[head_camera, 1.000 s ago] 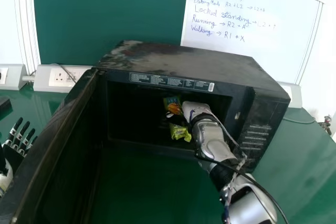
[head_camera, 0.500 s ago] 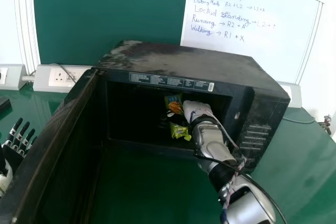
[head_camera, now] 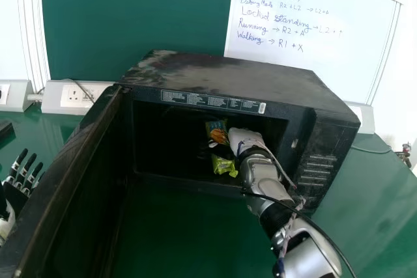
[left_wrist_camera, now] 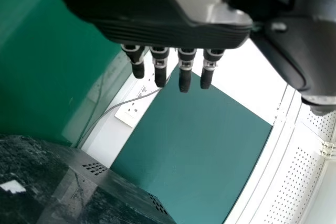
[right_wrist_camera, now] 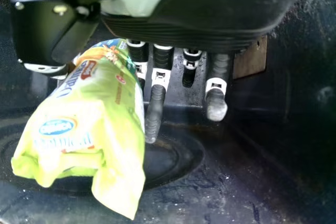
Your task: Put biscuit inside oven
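In the head view, my right hand point(head_camera: 245, 140) is inside the black oven point(head_camera: 228, 81), whose door point(head_camera: 65, 174) stands open on the left. The green biscuit packet point(head_camera: 225, 165) is at the hand's left side within the cavity, partly covered by its dark thumb. The right wrist view has the packet point(right_wrist_camera: 79, 135) pinched between the thumb and partly bent fingers of my right hand point(right_wrist_camera: 157, 100), its loose end hanging over the oven floor. Beyond the open door, my left hand point(head_camera: 25, 175) has its fingers extended; the left wrist view gives the same hand point(left_wrist_camera: 185, 69), holding nothing.
A round mark point(right_wrist_camera: 173, 158) lies on the oven floor below the packet. The cavity's right wall is close to my right arm. Wall sockets point(head_camera: 77, 96) and a cable are behind the oven, above the green table point(head_camera: 371, 200). A whiteboard point(head_camera: 313, 30) stands behind.
My right hand has hardly moved inside the oven, and the packet is about where it was. The left hand and the door look unchanged.
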Robot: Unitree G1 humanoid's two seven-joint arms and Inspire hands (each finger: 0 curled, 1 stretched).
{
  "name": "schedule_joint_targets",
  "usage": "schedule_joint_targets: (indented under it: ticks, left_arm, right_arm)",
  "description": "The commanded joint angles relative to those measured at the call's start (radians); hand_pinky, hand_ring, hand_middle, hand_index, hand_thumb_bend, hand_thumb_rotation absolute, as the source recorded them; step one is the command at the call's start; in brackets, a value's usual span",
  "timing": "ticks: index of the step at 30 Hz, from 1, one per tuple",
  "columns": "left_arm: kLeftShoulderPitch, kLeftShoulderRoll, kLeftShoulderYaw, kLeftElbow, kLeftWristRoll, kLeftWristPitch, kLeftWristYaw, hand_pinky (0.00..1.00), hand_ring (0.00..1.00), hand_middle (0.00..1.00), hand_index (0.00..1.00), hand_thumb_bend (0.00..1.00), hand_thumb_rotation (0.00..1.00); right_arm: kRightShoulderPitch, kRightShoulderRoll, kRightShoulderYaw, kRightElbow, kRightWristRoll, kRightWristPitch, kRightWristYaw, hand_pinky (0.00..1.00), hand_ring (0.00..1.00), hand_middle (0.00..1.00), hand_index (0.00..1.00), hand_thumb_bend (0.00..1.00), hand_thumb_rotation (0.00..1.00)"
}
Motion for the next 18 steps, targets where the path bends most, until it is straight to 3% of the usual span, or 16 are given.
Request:
schedule_joint_targets:
  ticks: [1,4,9,11,18]
  left_arm:
    - [-0.005,0.001,0.000,-0.006,-0.012,-0.002,-0.007,0.88,0.95,0.97,1.00,0.87,0.44]
    - [-0.005,0.001,-0.002,-0.006,-0.006,-0.006,-0.007,0.89,0.95,0.97,1.00,0.87,0.45]
    - [-0.006,0.000,-0.001,-0.009,-0.009,-0.001,0.000,0.88,0.94,0.96,1.00,0.88,0.44]
    - [-0.007,-0.001,-0.001,-0.008,-0.009,-0.002,0.002,0.88,0.94,0.96,1.00,0.88,0.44]
    - [-0.015,0.000,-0.003,0.006,-0.003,-0.014,-0.016,0.89,0.94,0.97,1.00,0.88,0.44]
  right_arm:
    - [-0.051,-0.009,0.005,-0.017,0.009,0.002,0.032,0.18,0.27,0.40,0.65,0.70,0.31]
    - [-0.048,-0.018,-0.001,-0.039,0.017,0.003,0.064,0.25,0.35,0.45,0.68,0.82,0.42]
    - [-0.046,-0.026,0.015,-0.066,0.006,0.023,0.113,0.16,0.25,0.36,0.75,0.92,0.51]
    - [-0.046,-0.031,0.019,-0.083,0.005,0.029,0.137,0.16,0.24,0.35,0.71,0.94,0.55]
    - [-0.044,-0.029,0.019,-0.105,0.011,0.053,0.178,0.11,0.18,0.29,0.75,0.97,0.57]
